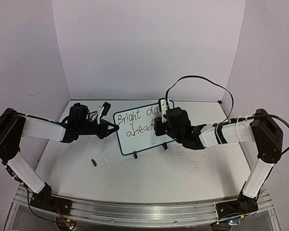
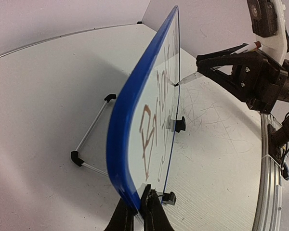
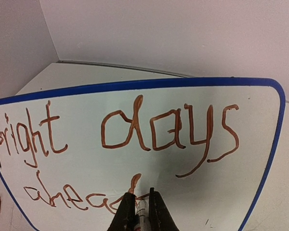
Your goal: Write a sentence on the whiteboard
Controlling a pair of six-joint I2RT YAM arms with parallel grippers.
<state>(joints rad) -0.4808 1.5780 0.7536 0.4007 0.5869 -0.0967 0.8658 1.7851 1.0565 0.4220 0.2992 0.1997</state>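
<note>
The whiteboard (image 1: 139, 143) stands tilted on its feet mid-table, blue-rimmed. The sentence (image 1: 135, 117) on it reads "Bright days" with "ahead" below in dark ink, partly hidden by my right arm in the top view. My left gripper (image 1: 116, 128) is shut on the board's left edge; the left wrist view shows its fingers (image 2: 143, 207) pinching the blue rim (image 2: 119, 130). My right gripper (image 3: 139, 204) is shut on a marker (image 3: 142, 214), whose tip (image 2: 182, 81) touches the whiteboard (image 3: 260, 144) at the end of "ahead" in the sentence (image 3: 135, 139).
A small reddish marker cap (image 1: 93, 163) lies on the table in front of the board's left end. The board's wire stand (image 2: 89, 139) juts out behind it. An aluminium rail (image 1: 135, 211) runs along the near edge. Walls close the back and sides.
</note>
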